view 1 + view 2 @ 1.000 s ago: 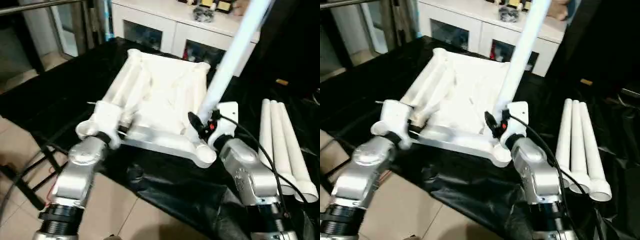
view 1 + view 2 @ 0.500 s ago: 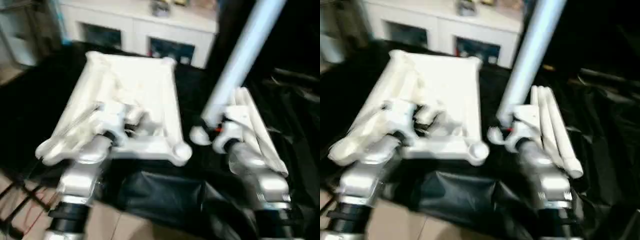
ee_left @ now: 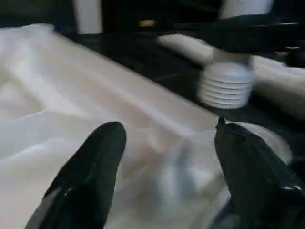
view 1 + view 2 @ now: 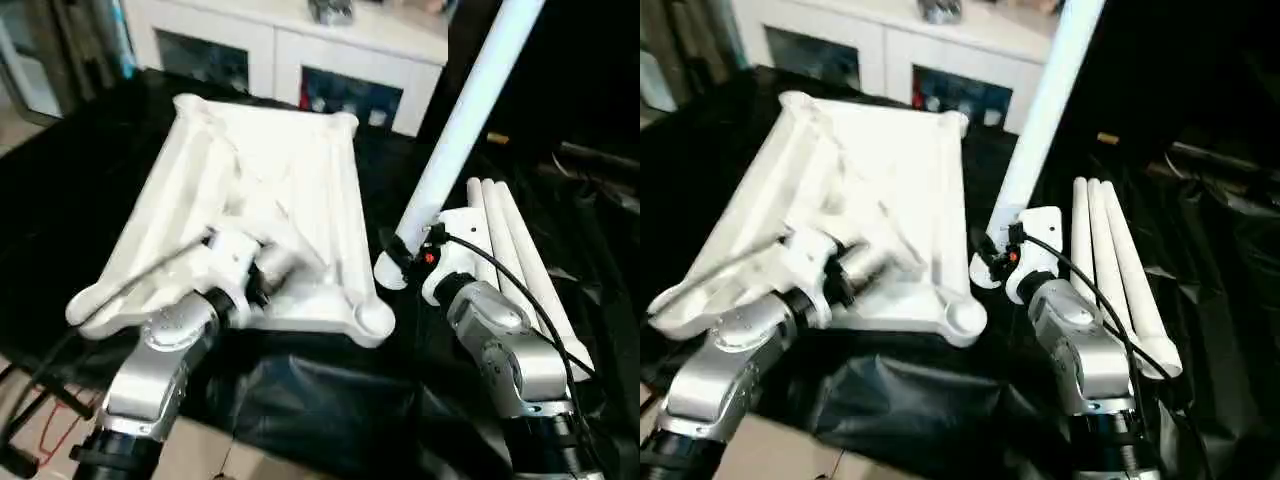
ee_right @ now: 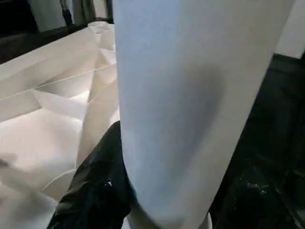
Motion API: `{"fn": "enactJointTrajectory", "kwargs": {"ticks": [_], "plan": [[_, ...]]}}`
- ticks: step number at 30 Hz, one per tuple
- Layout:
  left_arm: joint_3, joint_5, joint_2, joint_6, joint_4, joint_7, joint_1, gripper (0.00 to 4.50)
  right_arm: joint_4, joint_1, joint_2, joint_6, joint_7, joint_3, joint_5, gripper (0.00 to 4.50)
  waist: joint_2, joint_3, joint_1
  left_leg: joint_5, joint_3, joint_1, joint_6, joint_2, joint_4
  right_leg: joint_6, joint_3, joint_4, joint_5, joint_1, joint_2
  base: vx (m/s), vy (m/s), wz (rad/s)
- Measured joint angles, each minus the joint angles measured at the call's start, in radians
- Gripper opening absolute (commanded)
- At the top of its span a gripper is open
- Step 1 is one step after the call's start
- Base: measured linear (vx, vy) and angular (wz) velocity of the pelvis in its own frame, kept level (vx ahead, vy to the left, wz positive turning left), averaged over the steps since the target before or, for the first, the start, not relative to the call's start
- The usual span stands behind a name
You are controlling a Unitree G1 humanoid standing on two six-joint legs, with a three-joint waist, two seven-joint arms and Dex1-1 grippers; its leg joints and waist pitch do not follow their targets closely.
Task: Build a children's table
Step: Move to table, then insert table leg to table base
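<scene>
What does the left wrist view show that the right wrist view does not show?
Left wrist view alone: the left gripper, jaws open above the tabletop, and the ribbed lower end of the held leg past the tabletop's edge. Right wrist view alone: the leg's smooth shaft close up, with one black finger against it. Both share the white ribbed underside of the tabletop and the black cover.

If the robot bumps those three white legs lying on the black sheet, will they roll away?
Probably a little. The three spare legs are round and smooth, so a nudge could roll them. They taper, so they would likely curve rather than roll straight. The crinkled black sheet may slow them.
</scene>
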Motion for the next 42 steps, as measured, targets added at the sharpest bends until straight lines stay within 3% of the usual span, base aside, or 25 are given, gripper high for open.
{"fn": "enactJointTrajectory", "kwargs": {"ticks": [5,6,10,12,14,18,30,42], "plan": [[-0.118,0.074,0.065,-0.052,0.112,-0.151,-0.094,3.88,0.019,-0.025,-0.054,0.012,0.071,0.004,0.019,1.88,0.001,0.003,-0.001,0.013,0.008,0.001,0.001,0.005,0.000,0.010,0.000,-0.001,0.007,0.002,-0.001,-0.076,-0.004,0.02],[-0.141,0.092,0.077,-0.065,0.142,-0.185,-0.120,4.11,0.018,-0.026,-0.065,0.018,0.089,0.005,0.021,1.88,0.001,0.002,-0.001,0.013,0.008,0.001,0.001,0.005,0.000,0.010,0.000,-0.001,0.008,0.001,-0.001,0.000,0.000,0.00],[-0.181,0.131,0.092,-0.121,0.245,-0.257,-0.199,4.11,0.017,-0.023,-0.088,0.025,0.123,0.006,0.023,1.88,0.002,0.003,0.000,0.017,0.008,-0.001,0.001,0.005,-0.001,0.008,0.000,-0.001,0.013,-0.001,-0.001,0.000,0.000,0.00],[-0.192,0.148,0.100,-0.158,0.322,-0.291,-0.255,3.78,0.015,-0.023,-0.102,0.025,0.138,0.007,0.026,1.88,0.001,0.002,0.000,0.018,0.009,-0.005,0.001,0.005,-0.003,0.003,0.000,-0.001,0.016,-0.005,-0.001,0.000,0.000,0.00],[-0.202,0.164,0.108,-0.197,0.386,-0.321,-0.298,3.81,0.013,-0.021,-0.110,0.026,0.140,0.006,0.030,1.88,0.005,0.003,0.000,0.019,0.009,-0.009,0.001,0.005,-0.003,0.003,0.000,-0.002,0.016,-0.008,-0.001,0.000,0.000,0.00],[-0.223,0.178,0.124,-0.235,0.498,-0.407,-0.346,3.34,-0.023,0.005,-0.118,0.046,0.159,0.005,0.041,1.88,0.009,0.003,0.000,0.022,0.010,-0.015,0.003,0.005,-0.009,0.001,0.000,-0.003,0.015,-0.013,-0.001,0.000,0.000,0.00],[-0.221,0.173,0.089,-0.294,0.664,-0.526,-0.431,2.55,-0.073,0.056,-0.123,0.071,0.159,-0.003,0.064,1.88,0.026,0.012,0.000,0.021,0.010,-0.015,0.001,0.005,-0.009,0.000,0.000,-0.002,0.015,-0.012,-0.001,0.000,0.000,0.00],[-0.221,0.177,0.080,-0.289,0.757,-0.601,-0.487,1.67,-0.101,0.064,-0.125,0.081,0.155,-0.004,0.071,1.88,0.030,0.013,0.000,0.022,0.010,-0.015,0.001,0.005,-0.009,0.000,0.000,-0.002,0.015,-0.012,-0.001,0.000,0.000,0.00]]}}
